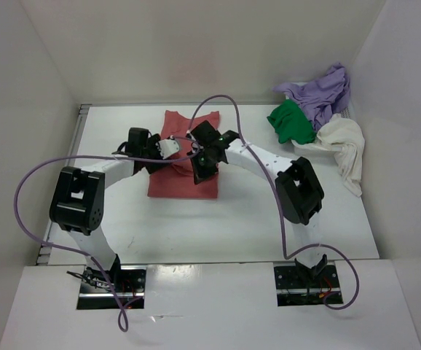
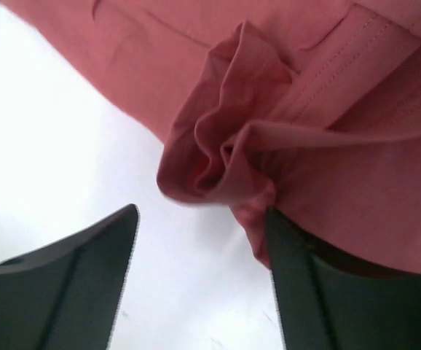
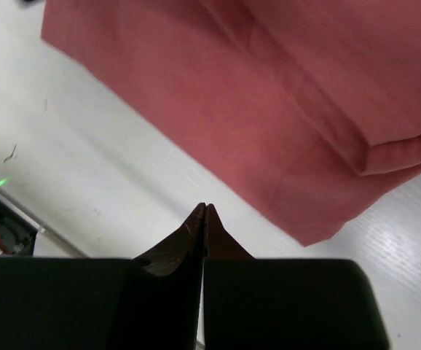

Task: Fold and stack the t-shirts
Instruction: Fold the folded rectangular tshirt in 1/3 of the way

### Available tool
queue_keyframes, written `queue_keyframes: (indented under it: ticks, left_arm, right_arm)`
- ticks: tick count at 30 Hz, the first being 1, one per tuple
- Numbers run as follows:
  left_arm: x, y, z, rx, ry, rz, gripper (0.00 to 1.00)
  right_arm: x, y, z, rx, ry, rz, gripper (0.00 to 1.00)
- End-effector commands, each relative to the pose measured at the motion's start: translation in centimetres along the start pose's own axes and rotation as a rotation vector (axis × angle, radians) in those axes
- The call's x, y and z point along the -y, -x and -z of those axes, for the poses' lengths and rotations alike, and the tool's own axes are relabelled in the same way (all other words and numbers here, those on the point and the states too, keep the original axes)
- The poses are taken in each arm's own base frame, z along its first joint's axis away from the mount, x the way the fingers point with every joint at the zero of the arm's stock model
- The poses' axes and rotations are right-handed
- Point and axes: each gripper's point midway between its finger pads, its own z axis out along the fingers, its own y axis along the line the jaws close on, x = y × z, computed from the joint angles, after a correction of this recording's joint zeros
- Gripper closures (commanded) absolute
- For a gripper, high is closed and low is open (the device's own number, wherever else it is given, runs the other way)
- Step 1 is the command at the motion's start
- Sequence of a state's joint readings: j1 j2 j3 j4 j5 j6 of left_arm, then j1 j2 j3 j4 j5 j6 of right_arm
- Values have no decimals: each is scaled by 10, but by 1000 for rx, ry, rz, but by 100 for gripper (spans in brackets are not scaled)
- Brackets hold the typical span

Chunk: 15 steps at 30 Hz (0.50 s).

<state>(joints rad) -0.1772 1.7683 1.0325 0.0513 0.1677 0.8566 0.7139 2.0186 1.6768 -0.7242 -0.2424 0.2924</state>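
**Meeting over the salmon-red shirt (image 1: pixel 183 186) at mid-table**

Lies on the white table (image 1: pixel 232 219) as a long panel, running from the far side toward the arm bases, its long edges turned in. Takes both arms at once: the left gripper (image 1: pixel 168 148) reaching in from the left and the right gripper (image 1: pixel 199 168) from the right, the two close together above the shirt's middle.

Seen from the left wrist: shows the left gripper (image 2: pixel 202 219) with jaws standing well apart and holding nothing. Puts a bunched, curled fold of the salmon-red shirt (image 2: pixel 221 146) just beyond the tips. Drapes the cloth's lower edge against the finger on the right of that view (image 2: pixel 320 292), while leaving the other finger (image 2: pixel 87 270) over bare table (image 2: pixel 50 146).

Seen from the right wrist: shows the right gripper (image 3: pixel 205 211) with jaws pressed tight together and nothing between them. Hangs over bare table (image 3: pixel 87 182), just beside the near edge of the salmon-red shirt (image 3: pixel 269 109). Reveals a doubled layer there, with a stitched hem at the right.

Leaves the rest heaped at the far right corner, well apart from the arms: the lavender-purple shirt (image 1: pixel 323 91) farthest back, the bright green shirt (image 1: pixel 292 122) on the heap's left, the cream-white shirt (image 1: pixel 345 146) spilling toward the near side. All crumpled and touching one another.
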Motion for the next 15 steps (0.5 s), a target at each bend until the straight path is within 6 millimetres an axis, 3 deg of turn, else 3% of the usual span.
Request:
queue_keyframes:
  ticks: [1, 6, 7, 8, 11, 15]
  left_arm:
    - [-13, 18, 28, -18, 28, 204, 20]
    - [-35, 19, 75, -41, 100, 284, 16]
    - [-24, 5, 79, -80, 86, 308, 16]
    - [-27, 5, 90, -70, 109, 311, 16]
    - [-18, -6, 101, -92, 115, 319, 16]
    - [-29, -12, 111, -89, 158, 377, 15]
  right_arm:
    - [2, 36, -5, 140, -46, -1, 100]
    - [3, 36, -33, 129, -91, -18, 100]
    - [6, 37, -37, 134, -102, -18, 100]
    - [7, 31, -47, 117, -122, -11, 100]
    - [-8, 29, -58, 121, -132, 15, 100]
    - [-14, 25, -70, 113, -145, 12, 100]
